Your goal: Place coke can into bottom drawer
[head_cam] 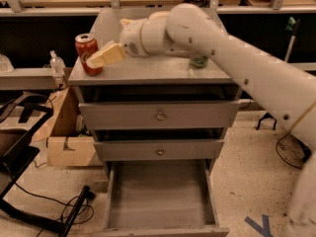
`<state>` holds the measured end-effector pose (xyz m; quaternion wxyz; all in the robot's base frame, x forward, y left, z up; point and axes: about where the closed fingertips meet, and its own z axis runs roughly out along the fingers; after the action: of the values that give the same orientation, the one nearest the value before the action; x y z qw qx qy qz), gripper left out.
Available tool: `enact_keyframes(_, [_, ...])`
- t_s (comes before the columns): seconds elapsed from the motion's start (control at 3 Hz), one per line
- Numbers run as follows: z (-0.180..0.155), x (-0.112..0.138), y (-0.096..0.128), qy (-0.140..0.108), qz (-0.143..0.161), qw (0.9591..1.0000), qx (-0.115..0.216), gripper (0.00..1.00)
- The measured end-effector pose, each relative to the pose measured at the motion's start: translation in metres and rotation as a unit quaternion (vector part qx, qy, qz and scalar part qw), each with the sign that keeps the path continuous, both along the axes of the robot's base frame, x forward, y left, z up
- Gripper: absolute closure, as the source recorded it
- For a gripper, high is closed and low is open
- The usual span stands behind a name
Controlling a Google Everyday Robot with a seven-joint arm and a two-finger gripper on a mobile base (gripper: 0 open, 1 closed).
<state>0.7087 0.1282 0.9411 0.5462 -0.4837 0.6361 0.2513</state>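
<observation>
i count one coke can (87, 51) on the desk (148, 74), and one gripper (98, 59) on one arm (237, 63), sitting just beside that can near the desk's front edge. under the desk there are three grey drawers: two upper drawers (197, 113), with two round knobs (160, 116) between them, and one bottom drawer (163, 230). one green thing (199, 61) behind the arm, possibly a second can. off to the side, one clear bottle (57, 65) and one cardboard box (69, 149).
</observation>
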Motion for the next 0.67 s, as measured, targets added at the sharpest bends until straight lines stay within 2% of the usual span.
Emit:
enact_keyframes(0.33, [-0.025, 0.021, 0.037, 0.024, -0.01, 0.9996, 0.01, 0.0])
enact_keyframes(0.67, [-0.048, 0.034, 0.068, 0.051, -0.015, 0.9981, 0.03, 0.14])
